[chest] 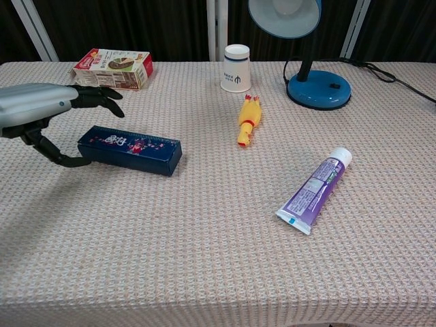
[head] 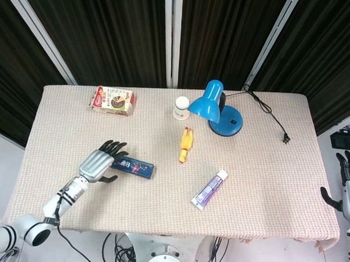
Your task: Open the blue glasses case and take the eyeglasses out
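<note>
While the blue glasses case (head: 132,166) lies shut and flat on the tabletop (head: 261,152), in the left half and a little toward the near edge, the left hand (head: 98,164) is at its left end with the fingers spread and nothing held. In the chest view the fingers (chest: 95,95) reach over the far side of the case end and the thumb curves down toward the near side, just beside the case; I cannot tell if it already touches. The right hand (head: 349,186) waits off the right edge of the tabletop, fingers apart and pointing up, holding nothing.

I judge that the step in hand is the approach and first grasp of the case, so the task is only at its beginning: the lid is not opened and the eyeglasses are not visible. The next move calls for the left hand to close around the left end and hold the case steady. Then the lid must be lifted, probably by the right hand, which is well apart from the case and must travel across. The yellow rubber chicken (head: 186,145) and the purple tube (head: 209,190) lie to the right of the case, near that path.
</note>
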Motion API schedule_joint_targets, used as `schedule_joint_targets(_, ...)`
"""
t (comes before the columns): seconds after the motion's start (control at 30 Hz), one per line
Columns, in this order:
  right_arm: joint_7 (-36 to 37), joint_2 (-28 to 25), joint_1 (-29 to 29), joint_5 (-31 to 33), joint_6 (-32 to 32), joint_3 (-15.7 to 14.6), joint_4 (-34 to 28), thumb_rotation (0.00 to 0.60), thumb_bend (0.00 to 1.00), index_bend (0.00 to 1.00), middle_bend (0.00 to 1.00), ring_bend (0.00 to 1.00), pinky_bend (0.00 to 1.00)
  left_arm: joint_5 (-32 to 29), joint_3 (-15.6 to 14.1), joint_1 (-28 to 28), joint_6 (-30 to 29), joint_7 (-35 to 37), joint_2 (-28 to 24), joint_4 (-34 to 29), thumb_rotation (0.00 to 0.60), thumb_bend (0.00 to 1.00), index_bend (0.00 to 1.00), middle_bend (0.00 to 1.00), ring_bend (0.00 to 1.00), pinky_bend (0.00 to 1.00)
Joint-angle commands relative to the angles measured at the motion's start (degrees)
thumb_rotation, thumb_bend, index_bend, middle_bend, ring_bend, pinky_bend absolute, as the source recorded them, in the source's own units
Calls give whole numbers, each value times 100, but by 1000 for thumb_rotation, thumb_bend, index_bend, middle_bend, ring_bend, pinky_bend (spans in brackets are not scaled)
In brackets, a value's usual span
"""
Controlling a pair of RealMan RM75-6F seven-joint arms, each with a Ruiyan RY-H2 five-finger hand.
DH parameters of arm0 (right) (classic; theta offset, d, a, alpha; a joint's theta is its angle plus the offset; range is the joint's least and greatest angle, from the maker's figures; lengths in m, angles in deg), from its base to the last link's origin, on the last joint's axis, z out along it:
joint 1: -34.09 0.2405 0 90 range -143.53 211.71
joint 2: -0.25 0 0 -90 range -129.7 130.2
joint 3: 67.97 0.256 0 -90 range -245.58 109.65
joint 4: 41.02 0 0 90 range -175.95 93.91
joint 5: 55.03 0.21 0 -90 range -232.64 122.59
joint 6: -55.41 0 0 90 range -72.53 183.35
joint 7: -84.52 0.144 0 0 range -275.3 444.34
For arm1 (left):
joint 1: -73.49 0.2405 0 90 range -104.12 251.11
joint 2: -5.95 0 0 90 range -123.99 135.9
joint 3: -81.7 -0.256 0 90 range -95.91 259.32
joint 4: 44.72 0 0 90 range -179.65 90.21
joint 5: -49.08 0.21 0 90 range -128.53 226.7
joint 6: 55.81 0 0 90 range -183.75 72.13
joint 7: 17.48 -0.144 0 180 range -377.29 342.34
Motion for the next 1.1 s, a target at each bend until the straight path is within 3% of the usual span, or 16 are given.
schedule_joint_targets(0.03,15,2,9,5,-26,0,19,600,210,0,0,0,0,-1,10,-62,16,53,63,61,600,235,223,12,0,0)
schedule_joint_targets(0.47,18,50,39,43,-132,-15,84,600,210,0,0,0,0,-98,22,-314,230,238,227,263,600,241,269,13,0,0)
schedule_joint_targets(0.77,42,77,51,48,-182,-29,130,600,210,0,0,0,0,-165,-2,-390,290,278,155,166,600,319,284,22,0,0)
schedule_joint_targets(1.1,45,80,48,57,-200,-37,150,600,210,0,0,0,0,-263,-20,-440,331,244,199,207,600,328,289,22,0,0)
